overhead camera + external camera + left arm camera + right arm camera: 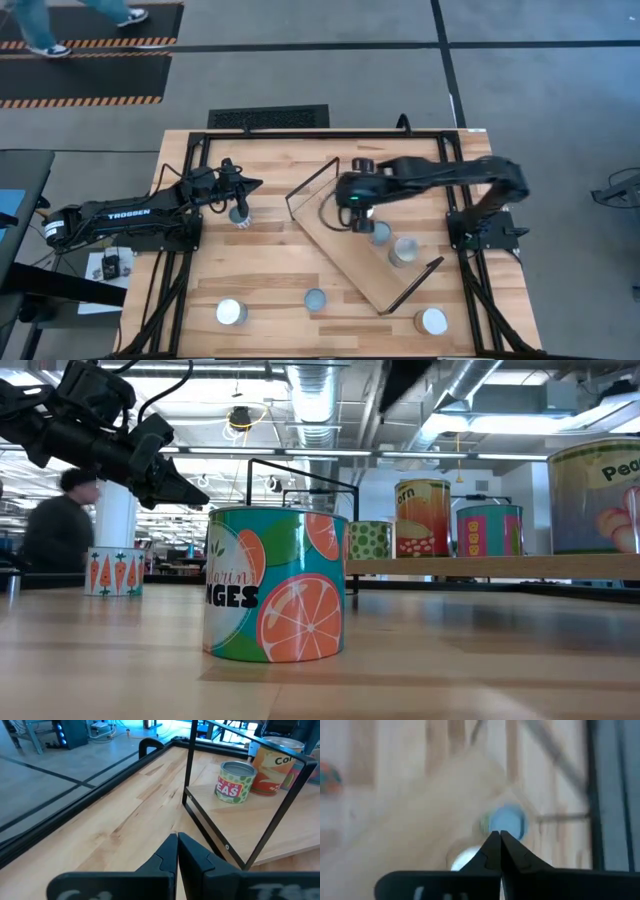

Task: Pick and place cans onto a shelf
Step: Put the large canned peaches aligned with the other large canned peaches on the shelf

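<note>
On the slatted wooden table point(270, 260), shelf point(340, 255) lying diagonally: long axis running from the far-left wire frame point(312, 185) down to the near-right wire frame point(418, 285). Four cans upright on the shelf in a row along that axis: green peas can point(235, 781) and corn can nearest the far-left end, then pale-blue-topped can point(381, 233), then silvery-topped can point(404, 250) toward the near-right end.

Off the shelf, all upright on the table: carrot-label can point(241, 215) to the shelf's left; white-topped can point(231, 312) and orange-label can point(315, 299) on the near side of the shelf; another white-topped can point(433, 321) just on the near side of the shelf's near-right frame.

Left gripper point(256, 186) raised above the table, left of the shelf's far-left frame and just beyond the carrot-label can; fingers point(192, 857) pressed together, gripping nothing.

Right gripper point(353, 212) over the shelf's far-left half, close to the pale-blue-topped can; fingers point(487, 852) closed tip to tip, gripping nothing.
</note>
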You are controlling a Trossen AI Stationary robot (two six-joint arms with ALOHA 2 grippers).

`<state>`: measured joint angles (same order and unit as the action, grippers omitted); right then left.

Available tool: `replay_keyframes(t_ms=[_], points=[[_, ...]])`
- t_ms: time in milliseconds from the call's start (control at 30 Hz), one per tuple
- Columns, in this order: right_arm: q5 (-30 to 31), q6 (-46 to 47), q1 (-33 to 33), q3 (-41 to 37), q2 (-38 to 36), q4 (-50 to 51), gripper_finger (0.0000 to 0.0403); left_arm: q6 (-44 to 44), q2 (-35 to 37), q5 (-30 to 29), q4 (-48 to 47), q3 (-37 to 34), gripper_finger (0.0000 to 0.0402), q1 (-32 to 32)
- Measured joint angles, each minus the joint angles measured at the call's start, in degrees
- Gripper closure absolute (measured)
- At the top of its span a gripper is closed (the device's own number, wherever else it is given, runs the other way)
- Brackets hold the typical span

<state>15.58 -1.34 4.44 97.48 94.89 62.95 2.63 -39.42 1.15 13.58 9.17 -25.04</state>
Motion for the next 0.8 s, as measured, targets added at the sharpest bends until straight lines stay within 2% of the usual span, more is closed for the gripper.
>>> replay_keyframes(t_ms=[100,267,433,600,700,800], points=[[-0.42,-2.64,2.65,-6.11,-6.29,-10.5,0.038,-0.02,-0.02,0.02,0.11,0.0,0.0401,0.0],[-3.71,-8.22,5.56,-23.29,-16.45,-30.38,0.0392,-0.46,0.0,1.84,0.48,0.0,0.0401,0.01],[-10.89,-12.08,5.73,-41.32,-26.57,-52.17,0.0395,-1.19,0.04,2.71,0.83,0.02,0.0401,0.86],[-11.32,-16.98,5.71,-54.66,-34.5,-72.33,0.0385,-1.38,0.09,4.97,0.38,2.32,0.0401,3.09],[-11.17,-18.01,5.71,-59.46,-38.29,-78.65,0.0386,-1.38,0.09,5.73,-1.46,4.17,0.0401,5.62],[-11.15,-16.83,5.82,-61.36,-40.49,-79.06,0.0384,-2.47,0.07,4.54,-3.86,5.77,0.0401,9.56]])
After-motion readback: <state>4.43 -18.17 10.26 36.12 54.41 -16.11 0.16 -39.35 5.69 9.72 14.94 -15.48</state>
